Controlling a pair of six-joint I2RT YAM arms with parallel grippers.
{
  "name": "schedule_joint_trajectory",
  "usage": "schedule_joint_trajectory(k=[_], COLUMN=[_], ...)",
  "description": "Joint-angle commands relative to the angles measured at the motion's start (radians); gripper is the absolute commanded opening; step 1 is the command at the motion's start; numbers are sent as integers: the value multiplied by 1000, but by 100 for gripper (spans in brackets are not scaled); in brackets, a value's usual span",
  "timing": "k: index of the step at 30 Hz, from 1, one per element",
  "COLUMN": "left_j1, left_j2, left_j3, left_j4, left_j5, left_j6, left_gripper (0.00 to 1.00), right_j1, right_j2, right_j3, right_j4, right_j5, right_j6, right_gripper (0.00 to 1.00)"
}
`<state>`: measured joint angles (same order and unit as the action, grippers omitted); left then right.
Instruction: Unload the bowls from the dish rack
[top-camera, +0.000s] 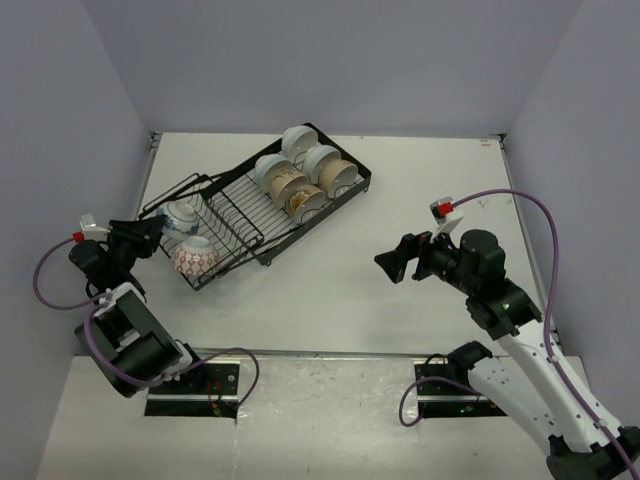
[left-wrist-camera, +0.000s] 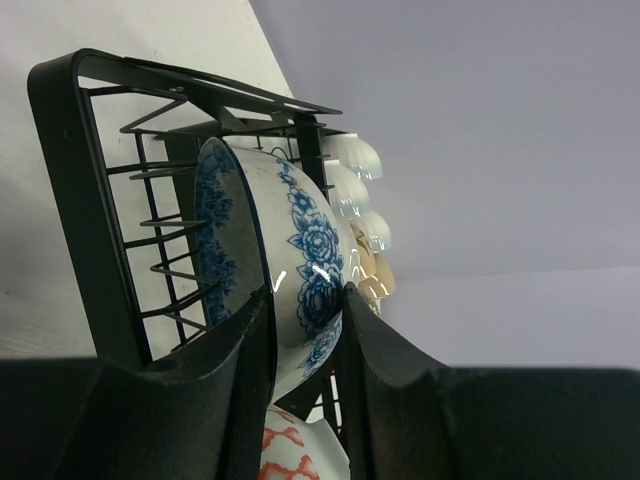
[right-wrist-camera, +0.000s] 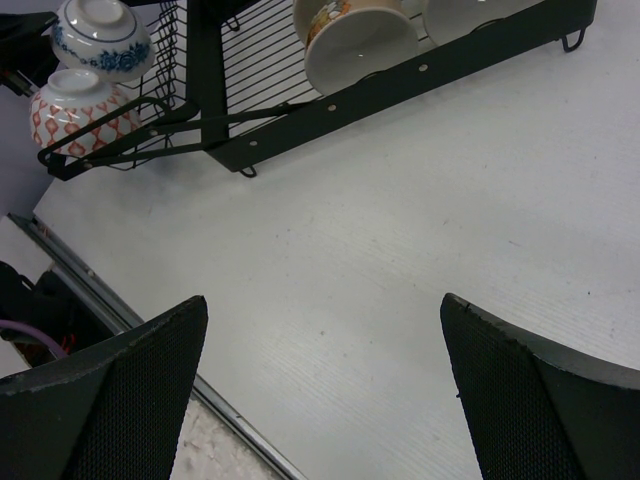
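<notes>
The black wire dish rack (top-camera: 262, 215) lies slantwise on the table. At its near-left end sit a blue-and-white bowl (top-camera: 183, 218) and a red-patterned bowl (top-camera: 195, 258). Several white and beige bowls (top-camera: 305, 172) fill its far-right section. My left gripper (top-camera: 152, 233) is at the rack's left end. In the left wrist view it (left-wrist-camera: 305, 325) is shut on the wall of the blue-and-white bowl (left-wrist-camera: 290, 250), one finger inside and one outside, and the red-patterned bowl (left-wrist-camera: 295, 455) is just below. My right gripper (top-camera: 392, 264) is open and empty over bare table (right-wrist-camera: 322, 300).
The right wrist view shows the rack's front rail (right-wrist-camera: 330, 105), a beige bowl (right-wrist-camera: 360, 40), the blue-and-white bowl (right-wrist-camera: 100, 35) and the red-patterned bowl (right-wrist-camera: 80, 110). The table's near edge has a metal strip (right-wrist-camera: 120, 310). Grey walls enclose the table on three sides.
</notes>
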<state>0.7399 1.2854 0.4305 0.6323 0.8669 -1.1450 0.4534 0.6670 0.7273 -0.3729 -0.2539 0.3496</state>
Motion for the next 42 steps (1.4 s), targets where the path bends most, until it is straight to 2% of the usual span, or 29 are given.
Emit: schedule_joint_trajectory(k=[1,2,5,16,26,42], left_j1=[-13,-14,-20,-53,-134,-160], left_j2=[40,51,71,100,132,149], left_j3=[19,24,47,85,128,188], left_j4=[-43,-45,-48,-23,1,23], left_j5=[-69,-71,-77,-95,-149,-177], left_j6=[37,39,42,28,10,1], left_gripper=[10,4,0,0,0,0], right_j1=[4,5,5,4,5,4], right_j2=[3,5,2,-9,-30,-56], right_j3=[3,3,0,-6,-20,-22], right_j4=[38,38,40,46,68,68], right_j5=[4,5,11,15,25,36], right_j6=[-15,-15,-15,-8,-8,-11], right_gripper=[99,99,99,99,99,99])
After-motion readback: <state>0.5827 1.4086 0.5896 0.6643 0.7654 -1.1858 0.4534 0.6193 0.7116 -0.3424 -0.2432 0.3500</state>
